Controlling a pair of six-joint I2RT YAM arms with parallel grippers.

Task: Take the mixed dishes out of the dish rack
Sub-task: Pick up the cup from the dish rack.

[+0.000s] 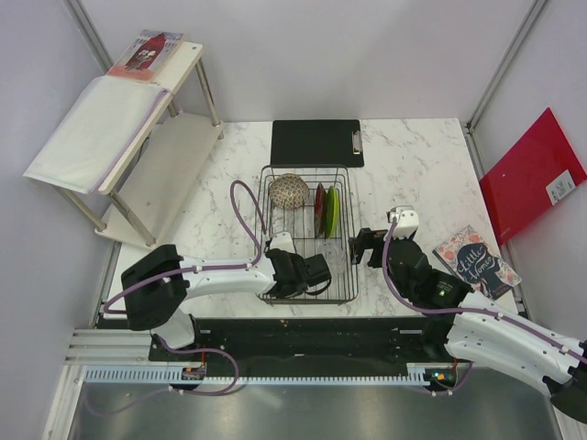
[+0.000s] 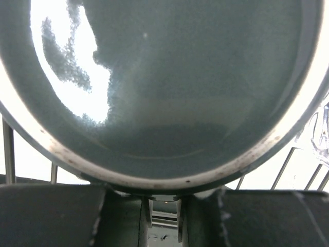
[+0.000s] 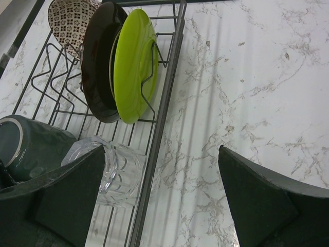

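While the marble table (image 1: 413, 165) carries everything, the wire rack (image 3: 167, 98) sits mid-table, toward the near edge. Upright in its far right slots: the red plate (image 3: 97, 67), with the green plate (image 3: 133, 62) just beside it. The bowl (image 1: 288, 190) leans in the far left corner. The mug (image 3: 31, 149) sits at the near end with the left pincer (image 2: 164, 203) at its rim, fingers nearly together; gripping or not, I cannot tell. The right pincer (image 1: 370, 246) hangs wide open beside the rack's right edge. The glass (image 3: 121, 175) rests in the near right corner.
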